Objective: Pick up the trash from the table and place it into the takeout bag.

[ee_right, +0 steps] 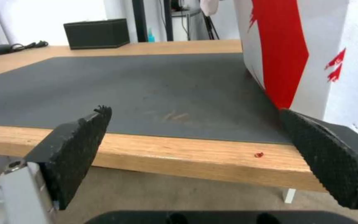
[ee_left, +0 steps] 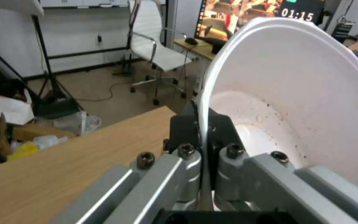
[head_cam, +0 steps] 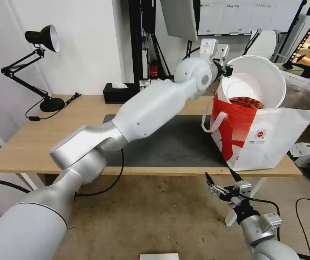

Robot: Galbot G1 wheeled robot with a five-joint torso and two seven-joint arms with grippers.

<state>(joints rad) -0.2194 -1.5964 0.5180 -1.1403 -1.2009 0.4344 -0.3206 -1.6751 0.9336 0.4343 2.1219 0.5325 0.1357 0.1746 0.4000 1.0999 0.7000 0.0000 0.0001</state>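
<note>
1. Trash here means the white bowl [head_cam: 259, 77], tipped steeply on its side at the upper right of the head view, its open mouth facing the camera and red shells [head_cam: 247, 102] lying at its low edge, inside the top of the takeout bag [head_cam: 270, 139].
2. Nearest, at the lower right of the head view, the right end effector [head_cam: 223, 180] hangs below and in front of the counter's front edge, its pads spread wide apart with nothing between them.
3. In the right wrist view that front edge [ee_right: 195, 155] runs across the frame; a tiny red speck [ee_right: 259, 154] sits on the wood just before the edge.
4. Behind the edge the dark grey mat [head_cam: 173, 144] lies bare across the middle of the head view, giving open room between the left arm and the bag.
5. The bag stands at the counter's right end, its base near the front edge and its red panel facing left, a white strap hanging on that side.
6. The left end effector [head_cam: 228, 70] is clamped on the bowl's rim at the bag's upper left; the left wrist view shows its fingers [ee_left: 187, 155] pinching the thin white rim [ee_left: 206, 102] from both sides.
7. Farthest, at the upper left, a black tissue box [head_cam: 120, 92] and a black desk lamp [head_cam: 41, 65] stand along the counter's back edge.
</note>
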